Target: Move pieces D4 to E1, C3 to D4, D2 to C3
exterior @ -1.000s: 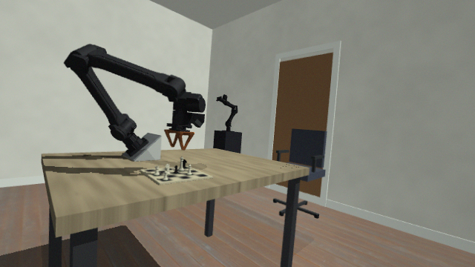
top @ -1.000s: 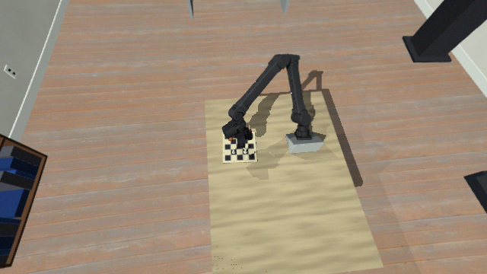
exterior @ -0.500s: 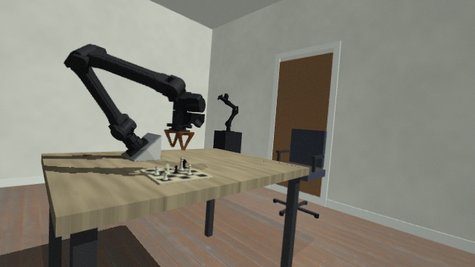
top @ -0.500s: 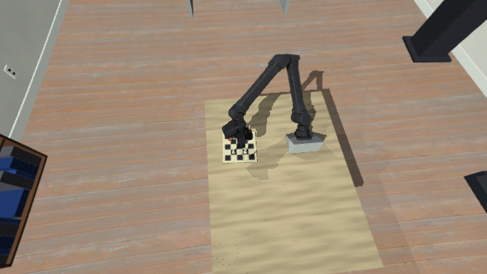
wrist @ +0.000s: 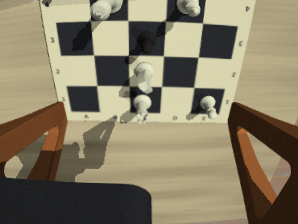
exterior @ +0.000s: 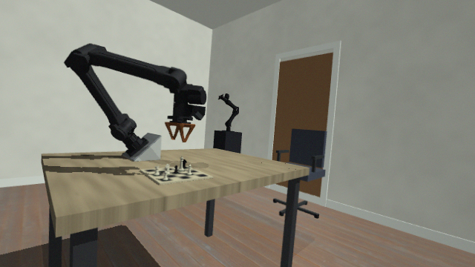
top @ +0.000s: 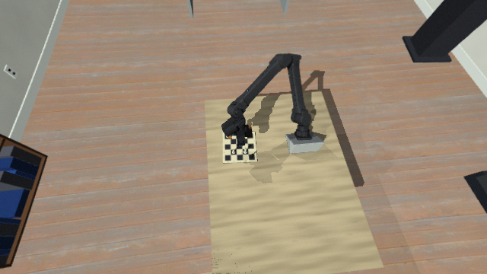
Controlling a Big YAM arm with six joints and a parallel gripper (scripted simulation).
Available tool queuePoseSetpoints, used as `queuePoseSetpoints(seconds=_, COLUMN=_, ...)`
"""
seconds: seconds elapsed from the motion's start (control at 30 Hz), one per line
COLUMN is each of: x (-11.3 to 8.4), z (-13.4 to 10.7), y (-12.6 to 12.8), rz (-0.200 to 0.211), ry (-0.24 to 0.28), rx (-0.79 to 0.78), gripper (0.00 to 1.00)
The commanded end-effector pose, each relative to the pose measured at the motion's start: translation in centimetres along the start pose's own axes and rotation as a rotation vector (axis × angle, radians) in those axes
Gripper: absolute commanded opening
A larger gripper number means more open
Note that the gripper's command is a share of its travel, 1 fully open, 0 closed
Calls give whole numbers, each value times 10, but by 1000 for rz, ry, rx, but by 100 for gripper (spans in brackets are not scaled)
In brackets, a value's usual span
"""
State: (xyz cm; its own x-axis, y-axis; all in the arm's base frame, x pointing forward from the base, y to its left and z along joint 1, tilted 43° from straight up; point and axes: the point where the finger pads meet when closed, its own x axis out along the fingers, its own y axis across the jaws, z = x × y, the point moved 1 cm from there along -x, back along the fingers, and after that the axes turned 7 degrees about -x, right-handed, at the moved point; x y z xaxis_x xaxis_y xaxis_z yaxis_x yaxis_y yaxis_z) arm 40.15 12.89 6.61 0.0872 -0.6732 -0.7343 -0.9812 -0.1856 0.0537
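Note:
The small chessboard (top: pixel 233 160) (exterior: pixel 163 182) (wrist: pixel 180 99) lies on the table near the robot base. My gripper (exterior: pixel 180 134) (wrist: pixel 147 111) is open and empty, its orange fingers spread wide. It hangs well above the near edge of the board. In the wrist view a white piece (wrist: pixel 143 75) stands in the middle, and two white pawns (wrist: pixel 141 103) (wrist: pixel 208 103) stand in the nearest row. Two more white pieces (wrist: pixel 107 2) (wrist: pixel 188 3) stand farther up. All look upright.
The wooden table (exterior: pixel 230 174) (top: pixel 289 213) carries the board and the grey robot base (top: pixel 304 144) (exterior: pixel 148 148). A dark office chair (exterior: pixel 306 156) stands beyond the table's right end. A second small arm on a black stand (exterior: pixel 228 139) is behind the table.

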Motion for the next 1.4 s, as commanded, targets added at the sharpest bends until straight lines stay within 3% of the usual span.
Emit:
queuePoseSetpoints(seconds=0.0, x=-46, z=-2, y=-13, rz=-61, ry=-25, rx=41, gripper=100)
queuePoseSetpoints(seconds=0.17, x=-71, z=-2, y=-11, rz=-61, ry=-27, rx=41, gripper=100)
queuePoseSetpoints(seconds=0.3, x=-77, z=2, y=-11, rz=-50, ry=-21, rx=32, gripper=100)
queuePoseSetpoints(seconds=0.37, x=-77, z=2, y=-11, rz=-50, ry=-21, rx=32, gripper=100)
queuePoseSetpoints(seconds=0.4, x=-53, z=-6, y=2, rz=8, ry=0, rx=29, gripper=100)
queuePoseSetpoints(seconds=0.57, x=-64, z=-6, y=-8, rz=-20, ry=-16, rx=49, gripper=100)
queuePoseSetpoints(seconds=1.37, x=-64, z=-6, y=-8, rz=-21, ry=-16, rx=47, gripper=100)
